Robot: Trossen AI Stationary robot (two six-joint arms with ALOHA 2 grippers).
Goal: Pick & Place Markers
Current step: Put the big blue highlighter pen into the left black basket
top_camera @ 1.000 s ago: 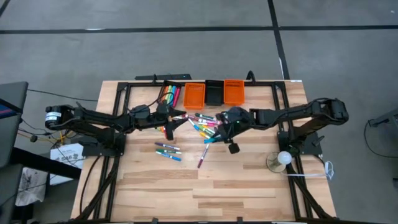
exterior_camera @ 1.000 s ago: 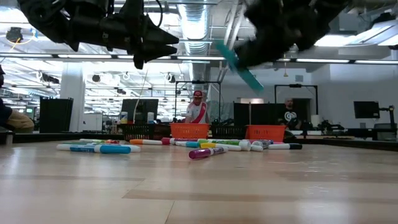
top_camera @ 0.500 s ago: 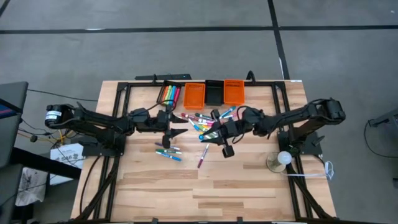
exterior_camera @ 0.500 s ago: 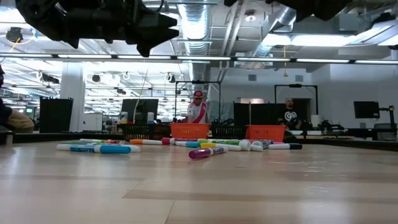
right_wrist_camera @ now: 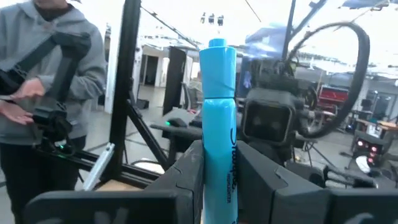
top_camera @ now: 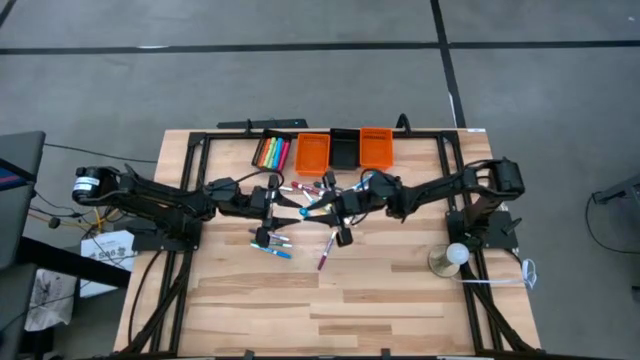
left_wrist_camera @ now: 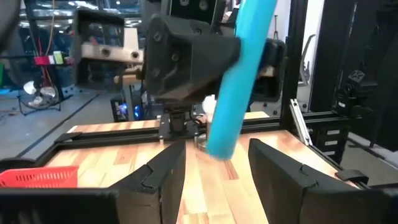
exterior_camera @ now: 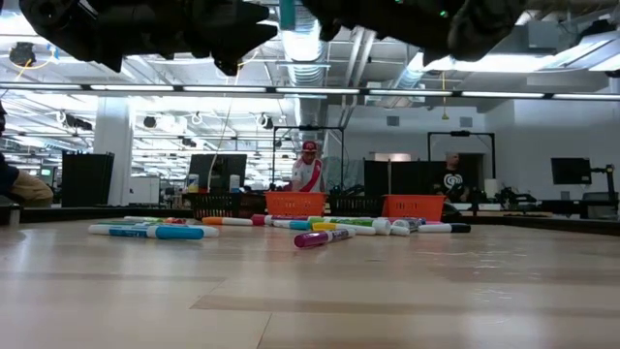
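Blue marker (right_wrist_camera: 219,118) stands gripped between the right gripper (top_camera: 330,205) jaws, held above the table (top_camera: 400,300) near its centre. The left gripper (top_camera: 283,207), just at 9 o'clock of it, faces it with jaws open. Other markers (exterior_camera: 320,236) lie scattered on the wood at 12 o'clock, below the orange bins (top_camera: 312,152).
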